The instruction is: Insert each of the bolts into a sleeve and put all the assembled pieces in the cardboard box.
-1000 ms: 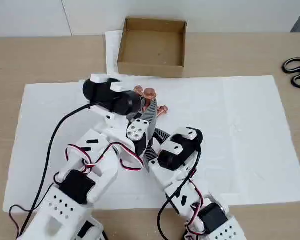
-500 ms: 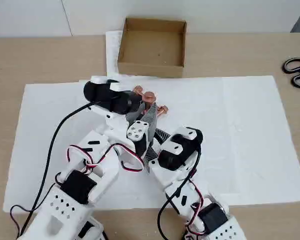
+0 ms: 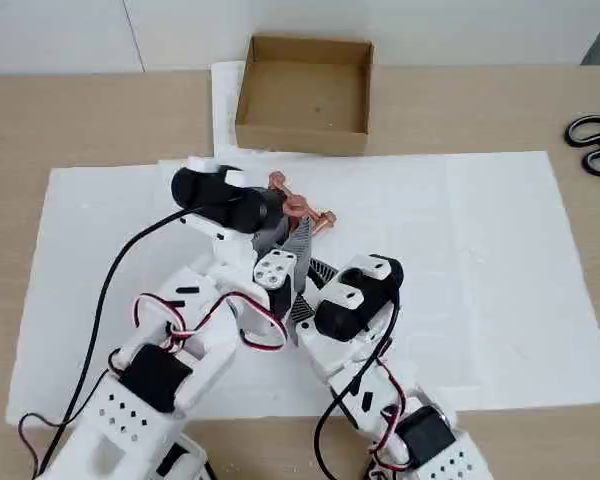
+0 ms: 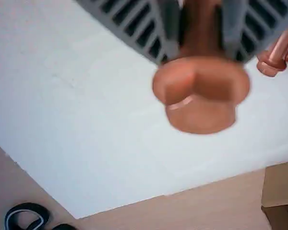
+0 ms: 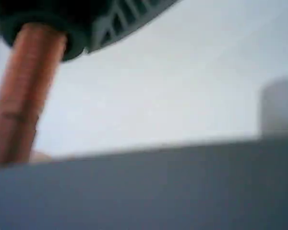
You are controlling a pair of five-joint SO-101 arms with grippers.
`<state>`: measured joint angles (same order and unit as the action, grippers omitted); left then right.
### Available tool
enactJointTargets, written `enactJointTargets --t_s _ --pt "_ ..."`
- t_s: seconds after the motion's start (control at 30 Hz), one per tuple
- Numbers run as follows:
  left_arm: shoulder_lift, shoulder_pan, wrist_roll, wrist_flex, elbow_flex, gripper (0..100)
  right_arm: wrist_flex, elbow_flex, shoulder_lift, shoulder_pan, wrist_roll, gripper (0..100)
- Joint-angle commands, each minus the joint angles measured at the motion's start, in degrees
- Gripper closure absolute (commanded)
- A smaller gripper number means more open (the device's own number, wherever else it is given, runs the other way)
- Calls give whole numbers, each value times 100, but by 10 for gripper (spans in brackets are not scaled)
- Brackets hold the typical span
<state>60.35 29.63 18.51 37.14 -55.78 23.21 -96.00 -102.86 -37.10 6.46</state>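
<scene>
Holding: left jaws clench the copper bolt (image 4: 200, 91), kept aloft for sleeving.
Right jaws: cannot tell.
Cardboard box (image 3: 305, 95): waiting beyond.

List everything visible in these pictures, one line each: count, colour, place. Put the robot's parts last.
table: one, light wood, under everything.
paper sheet: one, white, spread on the table.
cardboard box: one, brown, far side, open top.
scissors: one pair, black, table's right edge.
copper pieces: several, count unclear, on the paper before the box.
arms: two, white and black, near side.
left gripper: grey, shut on a copper piece.
right gripper: dark, at a copper rod.
</scene>
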Motion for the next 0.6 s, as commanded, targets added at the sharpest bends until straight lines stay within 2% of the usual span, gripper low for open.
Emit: enactJointTargets --t_s 0.0,0.17,0.47,0.57 --pt "316 26 -141 255 31 995 -75 -53 -48 -4 53 995" --pt "571 35 -316 677 31 995 -75 -53 -48 -4 53 995" --pt "589 220 -325 624 -382 995 -75 -53 -48 -4 53 995" --pt "589 211 -545 440 -505 995 -75 -53 -48 -4 53 995"
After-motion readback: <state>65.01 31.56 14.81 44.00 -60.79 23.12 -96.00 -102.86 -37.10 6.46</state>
